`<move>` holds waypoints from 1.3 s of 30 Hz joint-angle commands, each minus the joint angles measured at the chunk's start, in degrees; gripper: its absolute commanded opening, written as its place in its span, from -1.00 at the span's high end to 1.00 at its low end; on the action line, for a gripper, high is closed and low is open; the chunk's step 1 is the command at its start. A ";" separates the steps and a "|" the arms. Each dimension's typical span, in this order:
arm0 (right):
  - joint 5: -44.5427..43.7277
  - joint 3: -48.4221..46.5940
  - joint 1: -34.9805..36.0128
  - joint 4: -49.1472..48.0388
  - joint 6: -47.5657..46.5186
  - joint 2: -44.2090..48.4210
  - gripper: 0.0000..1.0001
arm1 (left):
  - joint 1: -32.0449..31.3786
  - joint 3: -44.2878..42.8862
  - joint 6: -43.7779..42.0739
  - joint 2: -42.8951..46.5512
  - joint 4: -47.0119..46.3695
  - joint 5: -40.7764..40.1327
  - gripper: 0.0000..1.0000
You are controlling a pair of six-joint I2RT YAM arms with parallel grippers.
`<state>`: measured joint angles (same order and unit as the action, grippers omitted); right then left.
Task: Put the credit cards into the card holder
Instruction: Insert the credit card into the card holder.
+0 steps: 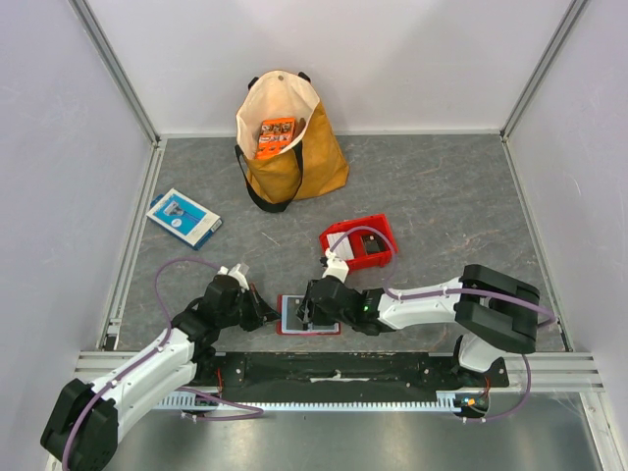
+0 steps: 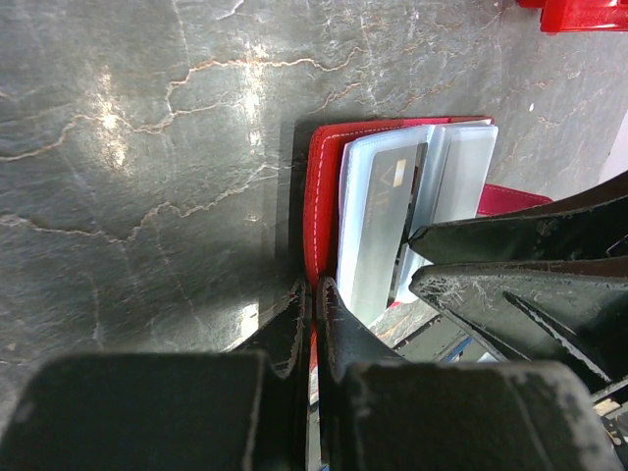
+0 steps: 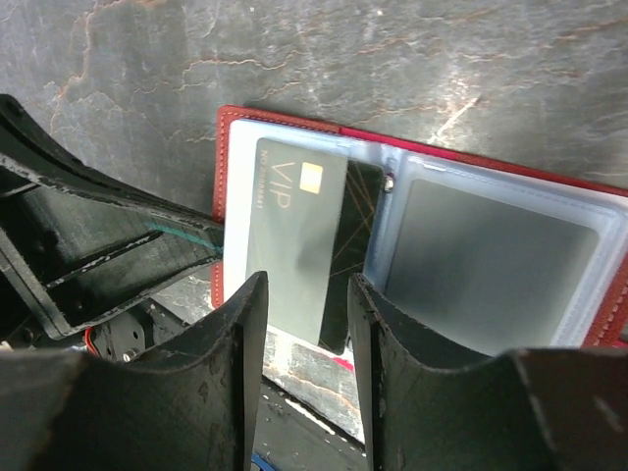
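Holder (image 1: pixel 290 319): red, lay opened flat at the near middle of the tabletop (image 1: pixel 442 196), clear sleeves facing up, between the two pincers.

Cards: grey card (image 3: pixel 294 231) marked VIP, its top end seemingly tucked in the left-hand sleeve and its lower end sticking out; dark card (image 3: pixel 361 211) with thin gold lines lay under it, showing along its right side.

Left pincer (image 2: pixel 312 294): at 9 o'clock of the holder, clenched on the holder's red edge.

Right pincer (image 3: pixel 306 294): over the holder from 3 o'clock, released, one finger on each side of the grey card's lower end and gripping nothing.

Bin (image 1: pixel 389 240): red, at 1 o'clock of the holder, near.

Bag (image 1: pixel 294 167): mustard tote at 12 o'clock, well apart, with an orange packet (image 1: pixel 276 137) inside.

Box (image 1: pixel 183 217): blue and white, flat, at 10 o'clock, well apart.
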<state>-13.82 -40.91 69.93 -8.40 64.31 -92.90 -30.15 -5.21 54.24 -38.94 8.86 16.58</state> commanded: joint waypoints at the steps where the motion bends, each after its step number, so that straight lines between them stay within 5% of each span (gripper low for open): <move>1: 0.38 -3.21 0.82 -0.47 -1.91 -0.96 0.13 | -0.17 0.47 0.69 0.27 -0.86 -0.06 0.96; 12: 0.48 -6.38 1.61 0.21 -3.32 -3.17 0.28 | -0.17 0.29 0.61 0.09 -1.04 -0.14 0.97; 18: -6.65 -3.92 1.79 6.03 -2.18 2.55 0.09 | -0.26 0.55 0.87 1.50 -0.07 -0.49 0.96; 39: -2.18 -5.85 1.79 5.51 -1.74 -4.48 -0.06 | -0.17 0.55 0.69 1.58 0.01 -0.14 0.96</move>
<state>-16.80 -45.23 71.46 -3.05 62.41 -95.18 -30.15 -4.97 54.24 -37.60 9.32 16.58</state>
